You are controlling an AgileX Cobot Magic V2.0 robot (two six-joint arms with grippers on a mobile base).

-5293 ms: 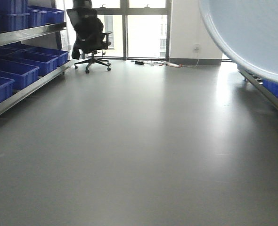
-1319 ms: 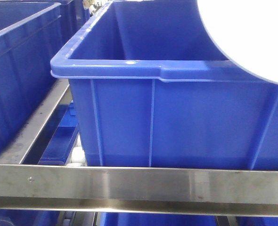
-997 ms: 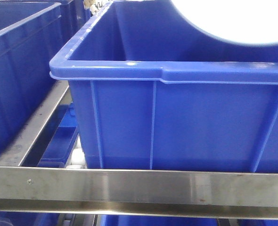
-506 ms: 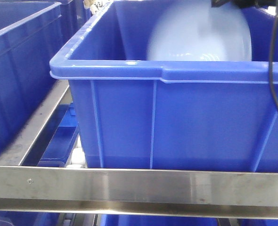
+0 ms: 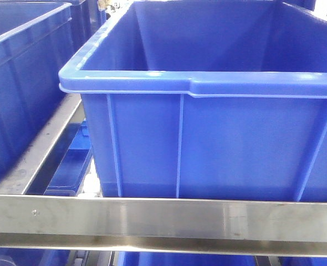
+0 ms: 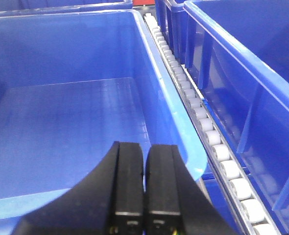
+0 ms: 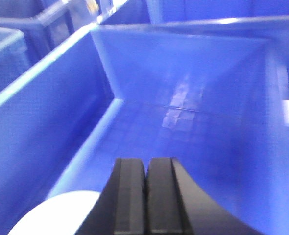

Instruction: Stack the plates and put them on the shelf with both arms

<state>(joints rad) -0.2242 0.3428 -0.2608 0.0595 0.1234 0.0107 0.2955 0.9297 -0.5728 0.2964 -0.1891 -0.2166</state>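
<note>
Right gripper point(image 7: 145, 196): we are seeing its two black fingers pressed together with nothing between them. Just below and to its left a pale curved edge is showing at the bottom of the right wrist view. We are reading this as one of the plates point(image 7: 61, 215), lying inside the big blue bin point(image 7: 61, 88); only a sliver is showing, so we cannot say whether both plates are there or how they are stacked.

Left gripper point(image 6: 144, 188): likewise closed on nothing, hanging over the near rim of a neighbouring bin point(image 6: 174, 122) whose smooth floor is showing no plate. To its right a roller track point(image 6: 203, 122) is running away from it, then another blue bin wall point(image 6: 242, 83).

From the front camera we are looking at the big bin's outer wall behind the steel shelf rail point(image 5: 163, 219); no plate and no arm are showing above the rim.

So the right arm is the nearer one, with the plate beneath it. We are judging the placing as probably done. Open room lies straight up; the bin wall to the right gripper's left is close, so we would be lifting clear before swinging sideways.
</note>
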